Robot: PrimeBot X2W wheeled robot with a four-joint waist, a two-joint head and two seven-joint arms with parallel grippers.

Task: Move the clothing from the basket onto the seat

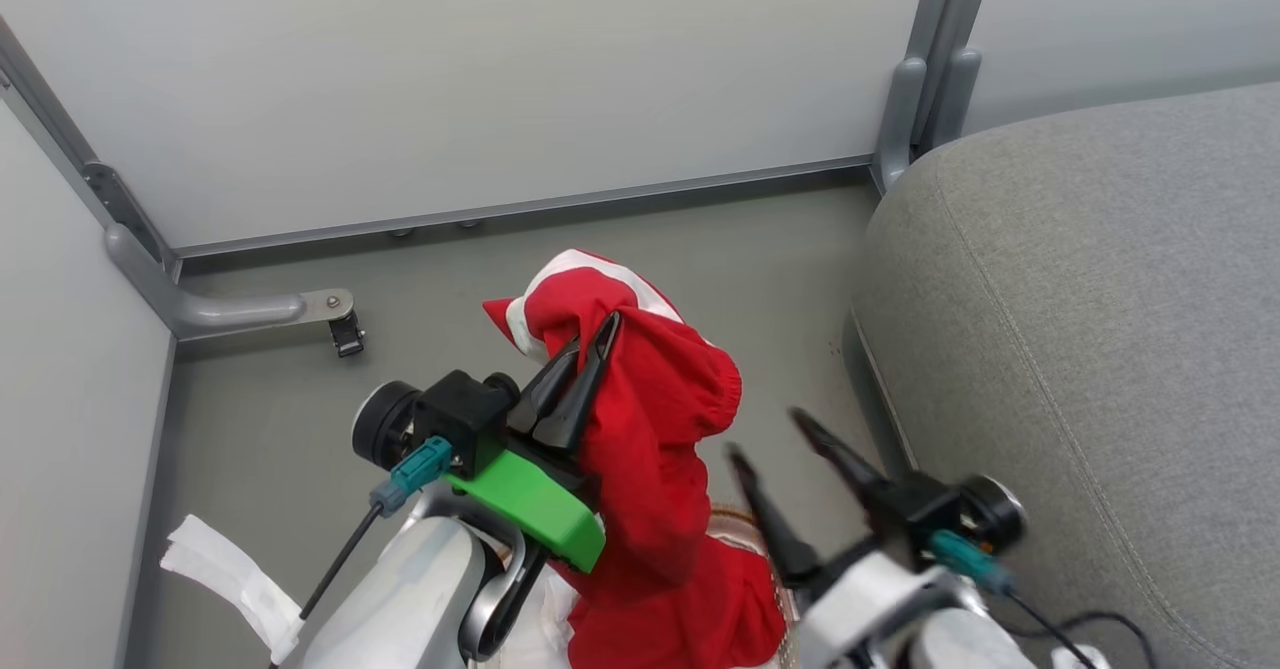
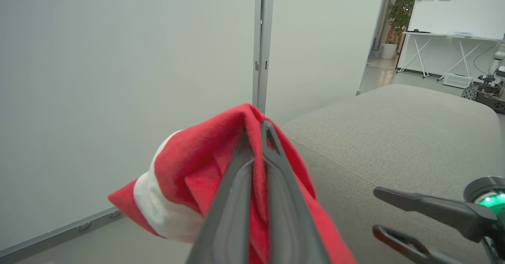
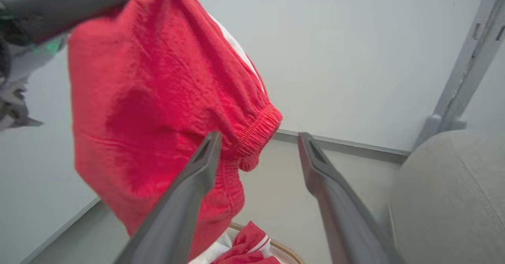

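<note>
My left gripper [image 1: 600,334] is shut on the red clothing [image 1: 650,449] and holds it up in the air, so the white-striped fabric hangs down toward the basket [image 1: 745,524], of which a bit of brown rim shows behind the cloth. In the left wrist view the fingers [image 2: 258,137] pinch a fold of the clothing [image 2: 177,185]. My right gripper [image 1: 775,439] stands open just right of the hanging cloth, with nothing between its fingers [image 3: 205,157]. The grey seat [image 1: 1080,349] lies to the right, beside the basket [image 3: 280,248].
Pale partition walls with grey metal posts [image 1: 925,69] close off the back and left. A caster foot [image 1: 345,334] stands on the grey floor at the left. A white strap on my left arm shows at the lower left. A black cable [image 1: 1090,624] trails onto the seat.
</note>
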